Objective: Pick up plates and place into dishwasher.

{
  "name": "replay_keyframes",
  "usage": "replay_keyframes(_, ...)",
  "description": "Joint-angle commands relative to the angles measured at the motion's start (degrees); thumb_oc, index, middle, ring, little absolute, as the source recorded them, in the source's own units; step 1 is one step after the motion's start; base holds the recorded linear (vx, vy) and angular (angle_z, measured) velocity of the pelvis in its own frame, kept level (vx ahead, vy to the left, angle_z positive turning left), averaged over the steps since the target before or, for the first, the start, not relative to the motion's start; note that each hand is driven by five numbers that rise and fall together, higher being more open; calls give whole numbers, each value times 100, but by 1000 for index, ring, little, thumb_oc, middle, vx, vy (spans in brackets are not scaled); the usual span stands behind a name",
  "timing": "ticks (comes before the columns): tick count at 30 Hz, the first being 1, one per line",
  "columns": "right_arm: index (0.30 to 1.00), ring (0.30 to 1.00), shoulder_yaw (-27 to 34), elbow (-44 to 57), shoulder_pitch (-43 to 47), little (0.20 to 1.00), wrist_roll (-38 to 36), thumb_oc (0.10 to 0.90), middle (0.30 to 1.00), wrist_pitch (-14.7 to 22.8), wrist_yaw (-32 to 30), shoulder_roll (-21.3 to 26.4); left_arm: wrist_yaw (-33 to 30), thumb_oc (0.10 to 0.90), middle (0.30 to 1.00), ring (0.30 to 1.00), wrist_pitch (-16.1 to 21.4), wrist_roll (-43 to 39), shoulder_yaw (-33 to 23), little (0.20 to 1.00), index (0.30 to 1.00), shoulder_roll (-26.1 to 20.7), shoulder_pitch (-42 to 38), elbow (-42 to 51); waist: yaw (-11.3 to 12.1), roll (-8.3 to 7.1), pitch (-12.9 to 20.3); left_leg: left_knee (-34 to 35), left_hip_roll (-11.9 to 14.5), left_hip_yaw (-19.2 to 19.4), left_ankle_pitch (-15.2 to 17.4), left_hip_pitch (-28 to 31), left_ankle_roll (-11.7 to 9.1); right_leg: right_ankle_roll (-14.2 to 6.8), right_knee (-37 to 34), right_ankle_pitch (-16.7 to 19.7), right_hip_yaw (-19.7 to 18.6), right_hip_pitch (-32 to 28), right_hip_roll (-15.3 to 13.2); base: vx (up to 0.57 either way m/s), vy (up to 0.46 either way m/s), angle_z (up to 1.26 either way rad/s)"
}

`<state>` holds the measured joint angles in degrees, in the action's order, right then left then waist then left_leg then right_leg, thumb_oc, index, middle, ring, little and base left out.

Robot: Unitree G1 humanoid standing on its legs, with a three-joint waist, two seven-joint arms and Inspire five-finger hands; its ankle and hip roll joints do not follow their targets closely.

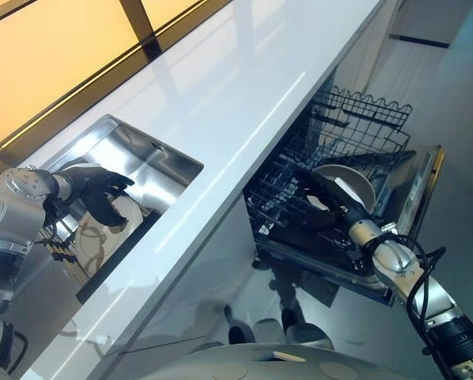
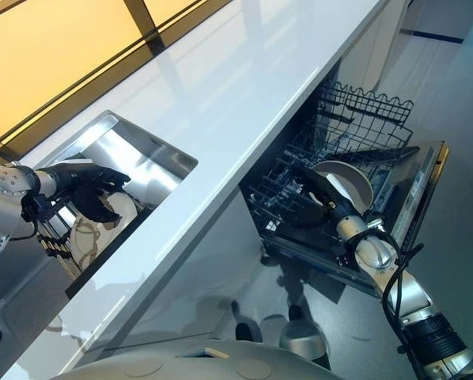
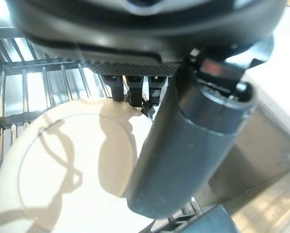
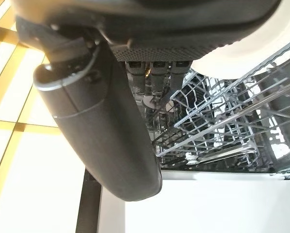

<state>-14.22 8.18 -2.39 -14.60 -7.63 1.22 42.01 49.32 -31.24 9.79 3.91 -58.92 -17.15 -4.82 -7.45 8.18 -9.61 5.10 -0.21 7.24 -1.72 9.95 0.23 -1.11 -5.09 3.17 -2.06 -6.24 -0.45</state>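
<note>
A white plate (image 1: 116,231) stands on edge in a dark wire rack (image 1: 58,247) inside the steel sink (image 1: 153,162). My left hand (image 1: 94,186) is over it and open. Its thumb (image 3: 184,145) lies across the plate's face (image 3: 62,170), and its fingers reach behind the top rim. Another white plate (image 1: 343,176) stands in the lower rack (image 1: 288,202) of the pulled-out dishwasher. My right hand (image 1: 322,207) is down in that rack beside this plate (image 4: 251,43), fingers straight among the wires and thumb (image 4: 101,121) held away from it.
A long white counter (image 1: 236,87) runs between the sink and the dishwasher. The dishwasher door (image 1: 422,186) lies open towards the floor. The far end of the dish rack (image 1: 363,119) stands behind the plate. A yellow-lit window (image 1: 54,47) borders the counter's far edge.
</note>
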Motion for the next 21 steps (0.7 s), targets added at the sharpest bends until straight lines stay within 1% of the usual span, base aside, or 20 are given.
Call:
replay_keyframes(1,900,900,249,768,365,900,-175,800,900,543,-98,-96,-149,800,900,900,125,-1538,52,900,900,-374,886,665,311,-439,322,-164,-505,-263,207,-297,136,-494,244,-198,333,51,-55,3,11,5)
replay_keyframes(2,900,900,271,748,367,900,-173,800,900,540,-71,-120,-490,800,900,900,286,-1632,-45,900,900,-340,902,629,321,-446,325,-158,-508,-266,206,-291,142,-497,245,-203,349,47,-60,3,13,5)
replay_keyframes(4,900,900,316,738,359,900,-145,800,900,508,-21,-162,-969,800,900,900,572,-1829,-289,900,900,-295,929,609,348,-459,333,-156,-508,-277,200,-300,143,-491,250,-213,370,50,-64,0,15,5)
replay_keyframes(6,900,900,350,673,365,900,-102,800,900,519,37,-209,-1659,800,900,900,870,-1928,-538,900,900,-241,946,535,378,-470,352,-141,-515,-313,180,-309,140,-483,244,-208,397,52,-68,7,14,6)
replay_keyframes(7,900,900,343,662,376,900,-73,800,900,513,43,-242,-1979,800,900,900,1155,-1916,-643,900,900,-228,923,451,385,-477,356,-138,-519,-325,179,-311,140,-481,242,-210,399,50,-70,13,11,5)
replay_keyframes(8,900,900,335,613,405,900,-70,800,900,524,58,-261,-2387,800,900,900,1399,-2181,-754,900,900,-228,856,295,391,-488,364,-126,-522,-344,171,-309,136,-482,240,-210,410,48,-76,18,12,8)
replay_keyframes(9,900,900,312,525,457,900,-6,800,900,523,72,-337,-2842,800,900,900,1709,-2216,-948,900,900,-175,649,98,406,-495,389,-117,-523,-353,165,-317,132,-474,240,-218,431,52,-81,23,13,11)
replay_keyframes(10,900,900,275,460,496,900,19,800,900,536,80,-370,-3118,800,900,900,1864,-2323,-1023,900,900,-169,483,-113,412,-496,414,-111,-524,-356,160,-333,128,-469,238,-219,442,64,-86,-10,10,16)
replay_keyframes(12,900,900,187,367,551,900,94,800,900,565,61,-442,-3427,800,900,900,2188,-2358,-1076,900,900,-213,180,-449,417,-496,439,-123,-520,-353,112,-399,116,-458,261,-175,455,135,-94,-18,8,10)
replay_keyframes(16,900,900,40,254,588,900,164,800,900,624,3,-508,-3621,800,900,900,2379,-2515,-1020,900,900,-286,-262,-791,403,-495,469,-117,-519,-351,108,-414,113,-450,278,-178,471,163,-106,8,7,3)
replay_keyframes(17,900,900,-40,202,590,900,201,800,900,670,-10,-535,-3741,800,900,900,2453,-2623,-948,900,900,-339,-489,-946,380,-487,483,-106,-513,-344,108,-413,110,-448,288,-178,470,179,-110,0,0,0)
replay_keyframes(19,900,900,-106,169,554,900,276,800,900,730,8,-572,-3761,800,900,900,2520,-2734,-871,900,900,-417,-735,-1121,343,-476,495,-93,-502,-322,112,-405,104,-454,299,-183,455,193,-109,16,14,5)
replay_keyframes(21,900,900,-132,190,491,900,320,800,900,757,51,-578,-3874,800,900,900,2683,-2669,-778,900,900,-511,-856,-1292,293,-459,503,-64,-503,-312,171,-341,102,-473,280,-230,430,149,-99,54,23,3)
